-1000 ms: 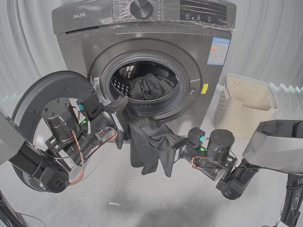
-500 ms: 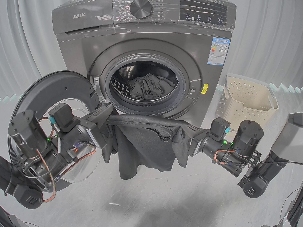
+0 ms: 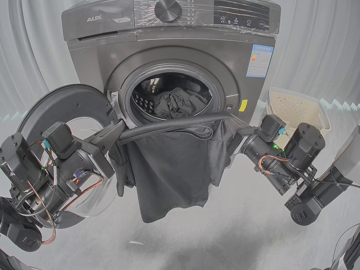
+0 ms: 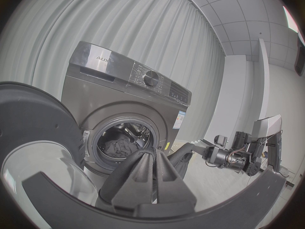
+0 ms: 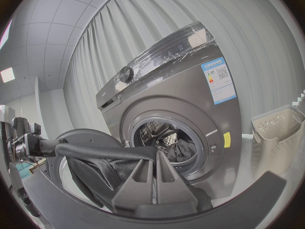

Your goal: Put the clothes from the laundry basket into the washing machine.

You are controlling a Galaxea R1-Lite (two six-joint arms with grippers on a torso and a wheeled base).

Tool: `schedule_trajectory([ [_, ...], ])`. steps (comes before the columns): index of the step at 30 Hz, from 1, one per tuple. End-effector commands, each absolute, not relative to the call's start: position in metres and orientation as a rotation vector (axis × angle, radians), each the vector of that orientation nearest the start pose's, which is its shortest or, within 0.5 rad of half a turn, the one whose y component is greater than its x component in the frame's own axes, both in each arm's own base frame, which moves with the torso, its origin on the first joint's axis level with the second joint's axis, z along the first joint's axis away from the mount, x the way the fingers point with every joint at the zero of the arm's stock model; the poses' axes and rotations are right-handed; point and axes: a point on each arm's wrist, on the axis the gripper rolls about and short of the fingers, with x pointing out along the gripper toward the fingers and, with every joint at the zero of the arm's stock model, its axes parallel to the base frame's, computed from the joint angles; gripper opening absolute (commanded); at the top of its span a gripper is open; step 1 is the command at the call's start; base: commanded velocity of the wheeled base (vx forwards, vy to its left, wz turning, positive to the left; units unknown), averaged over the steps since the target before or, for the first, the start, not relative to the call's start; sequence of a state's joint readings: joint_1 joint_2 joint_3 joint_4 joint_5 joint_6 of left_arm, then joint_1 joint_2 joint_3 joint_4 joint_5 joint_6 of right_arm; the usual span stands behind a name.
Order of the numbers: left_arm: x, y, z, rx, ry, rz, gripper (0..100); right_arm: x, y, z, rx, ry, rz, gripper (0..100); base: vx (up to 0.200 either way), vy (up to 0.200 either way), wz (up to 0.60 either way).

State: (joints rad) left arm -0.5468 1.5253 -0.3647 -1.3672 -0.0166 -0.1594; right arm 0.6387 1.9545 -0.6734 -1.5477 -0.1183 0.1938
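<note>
A dark garment (image 3: pixel 168 169) hangs stretched between my two grippers in front of the washing machine (image 3: pixel 168 38). My left gripper (image 3: pixel 119 127) is shut on its left end, and my right gripper (image 3: pixel 237 129) is shut on its right end. The taut top edge runs just below the drum opening (image 3: pixel 172 94), where another dark piece of clothing (image 3: pixel 176 102) lies inside. In the left wrist view the left gripper (image 4: pixel 153 155) pinches the dark garment (image 4: pixel 127 169). In the right wrist view the right gripper (image 5: pixel 154 158) holds the dark garment (image 5: pixel 101 167).
The round machine door (image 3: pixel 67 105) stands open to the left, behind my left arm. A cream laundry basket (image 3: pixel 296 120) sits on the floor right of the machine, behind my right arm. Grey floor (image 3: pixel 225 229) lies open below the garment.
Both arms have spread apart and risen, pulling the bunched garment out flat and lifting its top edge to the drum's lower rim.
</note>
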Motion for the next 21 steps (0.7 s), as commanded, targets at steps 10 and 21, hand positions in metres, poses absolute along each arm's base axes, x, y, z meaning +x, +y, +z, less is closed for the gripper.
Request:
schedule_trajectory([
  [10, 0.200, -0.111, 0.186, -0.207, -0.142, -0.538, 0, 0.269, 0.198, 0.182, 0.320, -0.279, 0.544, 0, 0.000, 0.000, 0.00],
  [21, 0.208, -0.112, 0.193, -0.224, -0.206, -0.524, 0, 0.260, 0.201, 0.191, 0.342, -0.301, 0.538, 0, 0.000, 0.000, 0.00],
])
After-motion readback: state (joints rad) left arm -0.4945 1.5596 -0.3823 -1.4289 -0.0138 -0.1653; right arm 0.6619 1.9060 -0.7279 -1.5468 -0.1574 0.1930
